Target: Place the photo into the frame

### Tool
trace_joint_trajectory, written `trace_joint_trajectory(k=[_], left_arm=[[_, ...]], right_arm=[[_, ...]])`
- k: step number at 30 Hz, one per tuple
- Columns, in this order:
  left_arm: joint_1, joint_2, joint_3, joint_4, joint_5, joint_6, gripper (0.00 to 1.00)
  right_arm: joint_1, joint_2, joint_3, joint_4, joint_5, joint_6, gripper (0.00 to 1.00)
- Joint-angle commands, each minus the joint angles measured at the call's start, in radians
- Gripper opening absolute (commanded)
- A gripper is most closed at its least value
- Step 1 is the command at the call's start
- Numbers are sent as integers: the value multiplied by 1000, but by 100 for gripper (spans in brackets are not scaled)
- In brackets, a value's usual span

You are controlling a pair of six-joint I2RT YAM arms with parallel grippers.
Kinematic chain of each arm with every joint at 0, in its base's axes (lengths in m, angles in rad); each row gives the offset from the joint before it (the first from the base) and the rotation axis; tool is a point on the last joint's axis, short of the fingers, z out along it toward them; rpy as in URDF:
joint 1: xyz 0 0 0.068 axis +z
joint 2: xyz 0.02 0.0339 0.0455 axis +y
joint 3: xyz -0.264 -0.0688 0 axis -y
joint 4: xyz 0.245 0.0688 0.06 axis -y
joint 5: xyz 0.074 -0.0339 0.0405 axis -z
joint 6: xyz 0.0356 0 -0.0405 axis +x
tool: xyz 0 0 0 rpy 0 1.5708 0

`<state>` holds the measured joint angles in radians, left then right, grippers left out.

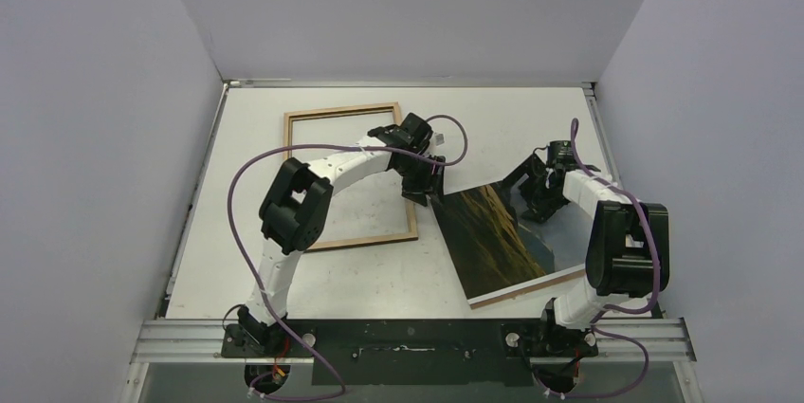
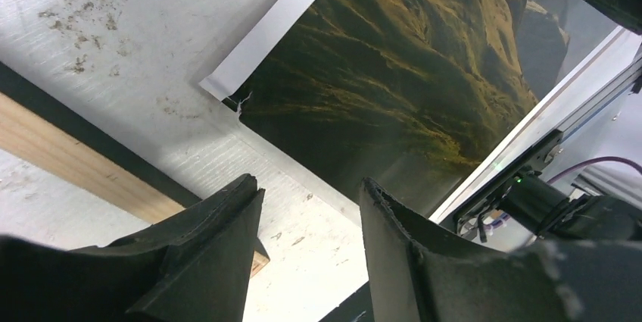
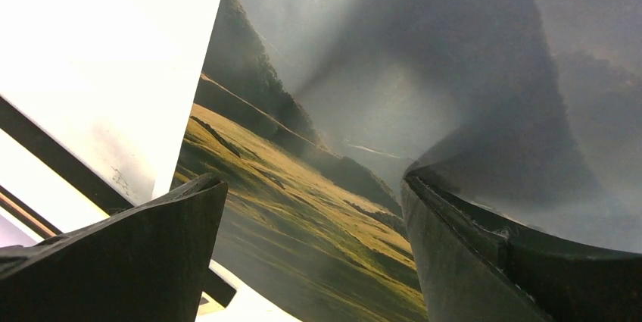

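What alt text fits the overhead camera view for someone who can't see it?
A landscape photo lies askew on a white table, right of an empty wooden frame. The open left gripper is by the photo's corner nearest the frame; the open right gripper is above the photo's far edge.

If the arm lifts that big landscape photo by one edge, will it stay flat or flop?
Probably stay flat: the photo looks like a large stiff panel, so it would likely keep its shape when held by one edge. Its glossy, reflective face may be slippery to grip. The small nick at one corner suggests the print tears easily.
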<state>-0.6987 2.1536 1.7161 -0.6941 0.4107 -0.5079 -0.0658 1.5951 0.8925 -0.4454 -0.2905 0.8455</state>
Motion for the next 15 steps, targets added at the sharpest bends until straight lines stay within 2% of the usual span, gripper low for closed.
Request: trace_joint_trajectory(k=[1,7,15], left_arm=[[3,36,18,81,38,-95,47],[1,52,-32,165,24,-188,41],[1,37,-88,181,-59,-257,41]], right_arm=[[0,11,-50,26,77,-28,88],[-1,-6,-67,27,89,-23,87],[-1,-10,-75,26,102,-17,86]])
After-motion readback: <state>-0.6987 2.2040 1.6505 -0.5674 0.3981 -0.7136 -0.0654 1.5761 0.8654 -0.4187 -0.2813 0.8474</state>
